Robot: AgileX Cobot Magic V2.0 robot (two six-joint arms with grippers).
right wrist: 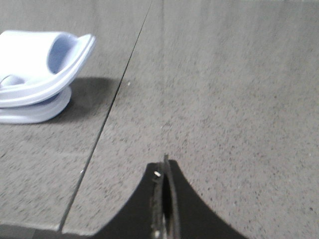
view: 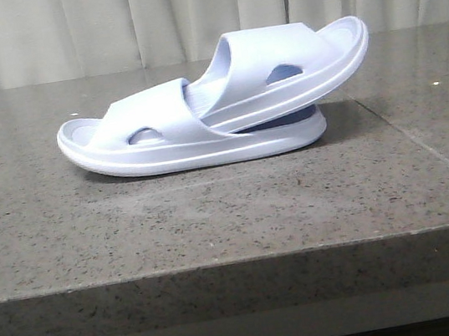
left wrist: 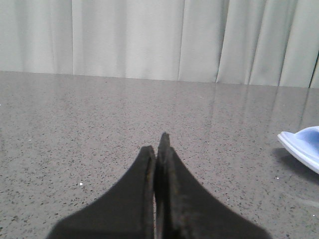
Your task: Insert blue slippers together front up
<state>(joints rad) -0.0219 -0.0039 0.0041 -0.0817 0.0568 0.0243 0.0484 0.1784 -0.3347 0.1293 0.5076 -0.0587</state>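
In the middle of the front view the blue slippers (view: 215, 106) already lie nested on the table (view: 215, 220), the upper one pushed under the lower strap, and both the left gripper (left wrist: 158, 149) and right gripper (right wrist: 164, 172) are pressed together, empty and apart from them, so the task seems finished and only pulling back remains.

I count two blue slippers (view: 201, 125) on one stone table (view: 215, 220), one slipper tucked under the other's strap. I see two grippers, a left gripper (left wrist: 158, 149) and a right gripper (right wrist: 164, 172), each with two dark fingers pressed together. One seam (view: 424, 146) crosses the tabletop, so two slabs. One curtain (view: 102, 26) hangs behind
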